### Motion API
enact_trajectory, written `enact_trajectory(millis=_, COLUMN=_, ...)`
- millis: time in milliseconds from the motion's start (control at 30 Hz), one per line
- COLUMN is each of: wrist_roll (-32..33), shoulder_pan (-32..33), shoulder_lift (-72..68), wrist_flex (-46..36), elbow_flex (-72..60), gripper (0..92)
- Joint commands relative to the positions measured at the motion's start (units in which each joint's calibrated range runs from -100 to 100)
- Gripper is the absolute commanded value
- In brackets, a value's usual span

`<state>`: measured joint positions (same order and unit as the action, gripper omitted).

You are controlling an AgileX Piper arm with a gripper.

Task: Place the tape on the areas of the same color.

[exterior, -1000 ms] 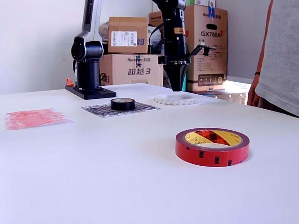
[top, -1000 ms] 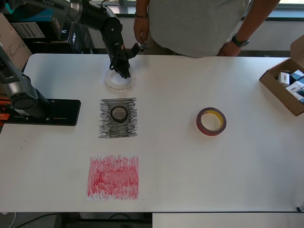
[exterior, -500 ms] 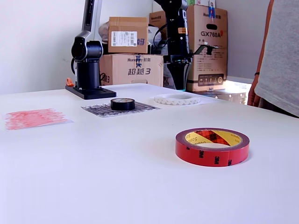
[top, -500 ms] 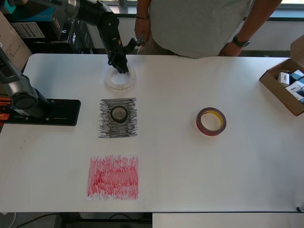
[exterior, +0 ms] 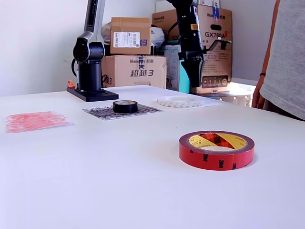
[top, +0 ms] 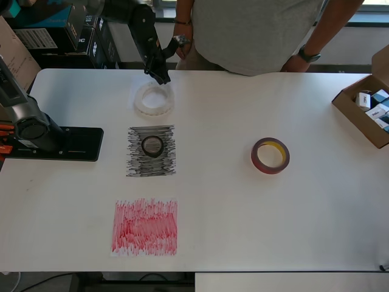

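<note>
The large white tape roll (top: 154, 100) lies flat at the table's far side, on a faint plain white sheet (exterior: 209, 101); it also shows in the exterior view (exterior: 180, 101). My gripper (top: 161, 77) hangs just above and behind it, empty and apart from it, fingers closed; it also shows in the exterior view (exterior: 195, 82). The small black tape roll (top: 152, 146) sits on the black-scribbled sheet (top: 137, 164). The dark-red tape roll (top: 270, 156) lies on bare table at the overhead view's right. The red-scribbled sheet (top: 144, 226) has nothing on it.
The arm's black base (top: 51, 143) stands at the overhead view's left. A person (top: 255, 30) stands at the far edge, hands near the table. An open cardboard box (top: 368, 112) with small items sits at the right edge. Cartons (exterior: 131, 52) stand behind the table.
My gripper has lifted off the white roll's rim and moved up and away toward the far edge. The white roll stays where it lay. The other rolls have not moved.
</note>
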<state>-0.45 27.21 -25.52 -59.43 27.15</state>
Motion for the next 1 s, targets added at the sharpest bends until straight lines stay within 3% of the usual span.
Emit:
enact_trajectory(millis=0, wrist_roll=0.87, shoulder_pan=-0.21, shoulder_lift=0.17, wrist_flex=0.76, elbow_flex=-0.39, gripper=10.5)
enact_trajectory(millis=200, wrist_roll=1.53, shoulder_pan=-0.21, shoulder_lift=-1.23, wrist_flex=0.76, elbow_flex=-0.48, gripper=25.3)
enact_trajectory(millis=500, wrist_roll=1.61, shoulder_pan=-1.55, shoulder_lift=-1.42, wrist_flex=0.84, elbow_flex=-0.75, gripper=26.9)
enact_trajectory(millis=767, wrist_roll=1.28, shoulder_pan=-8.73, shoulder_lift=-0.76, wrist_flex=1.86, elbow_flex=-2.93, gripper=26.9)
enact_trajectory(millis=967, wrist_roll=0.87, shoulder_pan=-20.02, shoulder_lift=0.17, wrist_flex=-2.21, elbow_flex=-8.11, gripper=26.9)
